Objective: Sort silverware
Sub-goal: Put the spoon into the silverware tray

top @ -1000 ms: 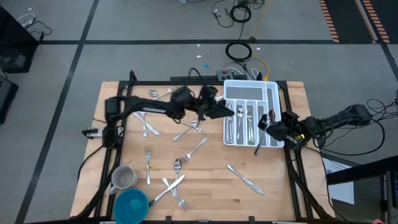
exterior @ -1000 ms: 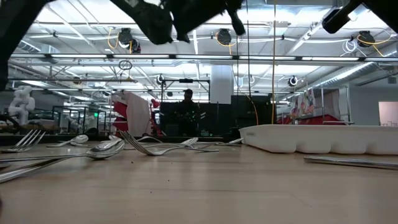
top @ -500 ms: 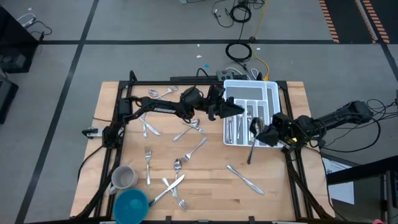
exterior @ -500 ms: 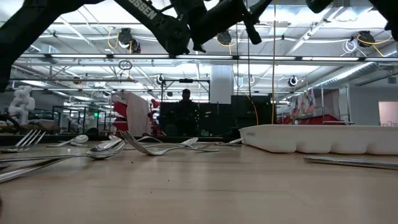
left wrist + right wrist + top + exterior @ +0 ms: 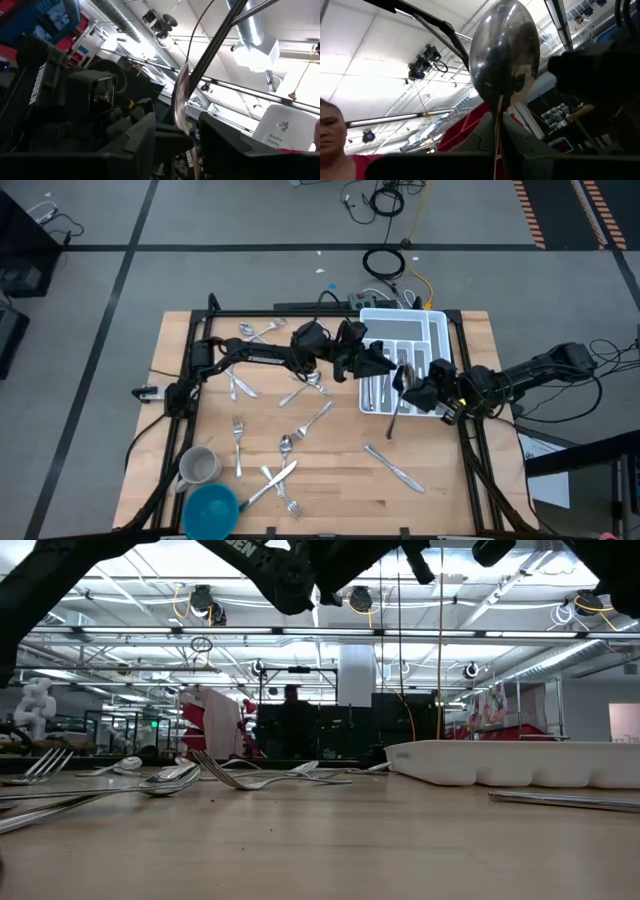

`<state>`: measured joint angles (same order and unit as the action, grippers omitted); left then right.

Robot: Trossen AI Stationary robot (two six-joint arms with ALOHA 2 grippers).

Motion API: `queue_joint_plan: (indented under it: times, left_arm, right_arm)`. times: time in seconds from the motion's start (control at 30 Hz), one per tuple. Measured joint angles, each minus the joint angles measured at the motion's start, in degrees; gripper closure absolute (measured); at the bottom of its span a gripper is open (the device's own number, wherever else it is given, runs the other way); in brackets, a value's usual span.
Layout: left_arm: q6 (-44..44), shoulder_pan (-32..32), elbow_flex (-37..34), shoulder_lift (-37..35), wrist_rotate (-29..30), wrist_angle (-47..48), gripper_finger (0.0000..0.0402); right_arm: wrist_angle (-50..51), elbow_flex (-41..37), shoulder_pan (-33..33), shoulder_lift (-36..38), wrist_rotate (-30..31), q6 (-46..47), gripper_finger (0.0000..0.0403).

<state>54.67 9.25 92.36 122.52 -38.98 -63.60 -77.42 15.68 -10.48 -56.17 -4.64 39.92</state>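
High view: a spoon (image 5: 398,402) is clamped in the right gripper (image 5: 418,394), which hangs over the front edge of the white organiser tray (image 5: 437,325). The handle points toward the front of the table and the bowl points toward the left gripper (image 5: 385,366). The right wrist view shows the spoon bowl (image 5: 504,47) close up, with the neck running down between that arm's closed fingers.

The left gripper hovers over the left compartments of the tray, just beside the spoon bowl. Its fingers (image 5: 145,135) stand apart, with the spoon seen edge-on (image 5: 180,97) between them; contact cannot be confirmed. This reads as a transfer from one gripper to the other.

Handling: the spoon is judged light, rigid and polished, therefore prone to slip or pivot in a narrow grip. Take hold at the neck or mid-handle, across the flat faces, not on the curved bowl.

Containers: the tray compartments already hold several pieces of sorted cutlery (image 5: 383,385). Loose silverware (image 5: 285,460) lies scattered over the wooden table (image 5: 340,490), including a knife (image 5: 394,464) in front of the tray. A grey mug (image 5: 199,465) and a blue bowl (image 5: 211,509) stand at the front left corner; contents of either cannot be determined.
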Motion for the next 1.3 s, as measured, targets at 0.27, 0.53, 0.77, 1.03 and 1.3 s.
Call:
queue_joint_plan:
  times: [0.27, 0.53, 0.77, 1.03, 1.3]
  left_arm:
    - [0.0, -0.06, 0.0, 0.0, -0.14, -0.17, 0.0248]
    - [-0.11, -0.52, 0.0, 0.0, -1.77, 0.42, 0.0248]
    - [-2.56, -1.27, 0.0, 0.0, -2.99, 1.66, 0.0249]
    - [-4.51, -1.67, -0.02, 0.0, -2.97, 1.71, 0.0249]
    - [-5.61, -1.87, -0.02, 0.0, -2.95, 2.65, 0.025]
  right_arm:
    - [0.03, 0.0, 0.02, -1.93, -1.16, 1.96, 0.0403]
    - [-2.7, 0.0, 0.04, -5.8, -1.28, 3.83, 0.0403]
    - [-3.11, 0.0, 2.09, -6.52, -3.34, 5.33, 0.0403]
    - [-2.44, 0.0, 4.11, -6.56, -6.24, 8.45, 0.0403]
    - [0.3, 0.0, 4.15, -6.62, -7.77, 12.33, 0.0403]
